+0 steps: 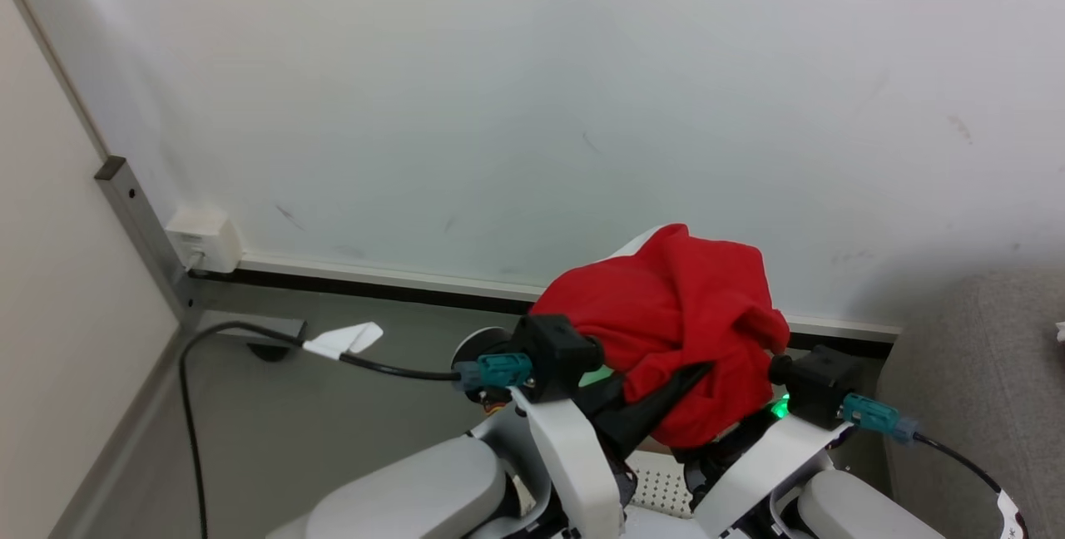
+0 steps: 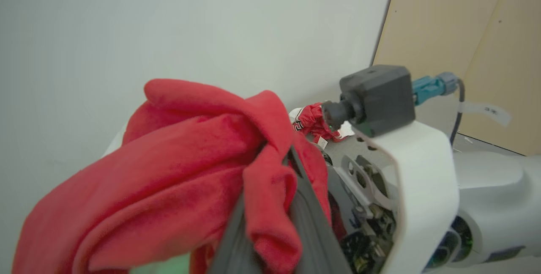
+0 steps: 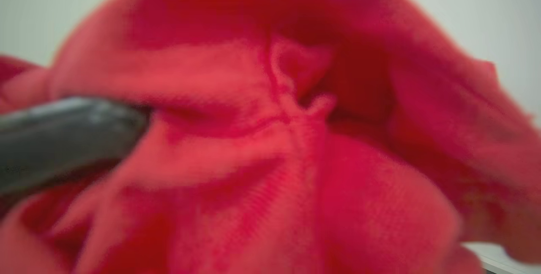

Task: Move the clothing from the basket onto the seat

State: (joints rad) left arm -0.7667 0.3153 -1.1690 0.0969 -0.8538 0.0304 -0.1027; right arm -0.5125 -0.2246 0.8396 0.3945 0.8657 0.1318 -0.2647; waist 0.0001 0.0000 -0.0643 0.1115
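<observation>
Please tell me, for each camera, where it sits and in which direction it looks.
Head view: on the head, facing forward and down at the wall and floor. The left forearm and right forearm show under the clothing, with the seat at right.
Left wrist view: on the left wrist, looking along the left gripper, shut on the clothing. The right arm's wrist camera shows.
Right wrist view: on the right wrist, close against the blurred clothing. A dark finger shows.
Shared: all three see the clothing.

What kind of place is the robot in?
Probably an indoor room corner: plain pale painted wall, white plastic wall socket with pale plug, and light grey woven-fabric sofa at the side.
</observation>
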